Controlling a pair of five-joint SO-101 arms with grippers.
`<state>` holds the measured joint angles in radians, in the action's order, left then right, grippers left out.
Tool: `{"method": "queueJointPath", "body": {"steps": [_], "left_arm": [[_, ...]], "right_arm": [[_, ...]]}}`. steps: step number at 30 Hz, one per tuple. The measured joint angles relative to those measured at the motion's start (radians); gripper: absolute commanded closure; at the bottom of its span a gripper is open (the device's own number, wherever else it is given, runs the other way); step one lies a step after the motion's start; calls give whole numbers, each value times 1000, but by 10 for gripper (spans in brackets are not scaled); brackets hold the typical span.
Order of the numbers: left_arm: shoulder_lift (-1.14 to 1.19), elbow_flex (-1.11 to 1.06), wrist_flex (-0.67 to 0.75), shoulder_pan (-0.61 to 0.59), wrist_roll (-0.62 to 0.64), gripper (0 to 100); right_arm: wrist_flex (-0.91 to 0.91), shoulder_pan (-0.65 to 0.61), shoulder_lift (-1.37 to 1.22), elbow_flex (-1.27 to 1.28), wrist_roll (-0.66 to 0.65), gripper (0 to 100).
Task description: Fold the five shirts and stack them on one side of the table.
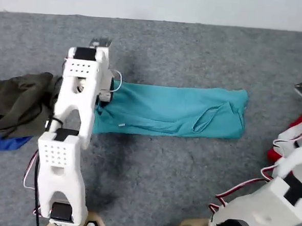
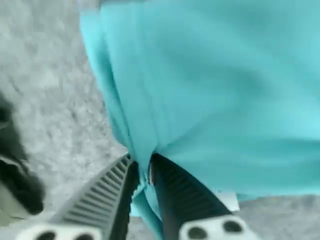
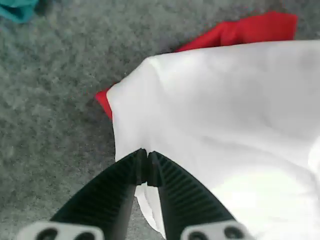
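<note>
gripping two shirts
left gripper [image 2: 142, 167] clenched on an end of the teal shirt [image 1: 171, 111] lying mid-table; right gripper [image 3: 146, 160] clamped on the edge of the white shirt [image 3: 225, 110], over a red shirt [image 3: 250, 27].

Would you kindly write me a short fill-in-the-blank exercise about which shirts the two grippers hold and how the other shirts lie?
1. The left gripper is shut on the ____.
2. The right gripper is shut on the ____.
3. In the high view, the olive shirt lies partly over the ____.
Missing words: teal shirt; white shirt; blue shirt.
</note>
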<state>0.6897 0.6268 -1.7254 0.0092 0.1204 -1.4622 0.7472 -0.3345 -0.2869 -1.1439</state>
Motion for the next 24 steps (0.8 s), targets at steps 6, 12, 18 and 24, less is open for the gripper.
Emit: {"method": "queueJointPath", "body": {"steps": [6,12,18,24], "left_arm": [[-101,6,0,198,-31,953],[-95,140,57,529,-31,941],[81,384,81,697,-31,941],[281,640,178,750,-40,941]], "right_arm": [[0,38,0,0,-8,972],[0,143,0,0,-63,972],[0,233,0,0,-150,972],[0,278,0,0,-172,972]]}}
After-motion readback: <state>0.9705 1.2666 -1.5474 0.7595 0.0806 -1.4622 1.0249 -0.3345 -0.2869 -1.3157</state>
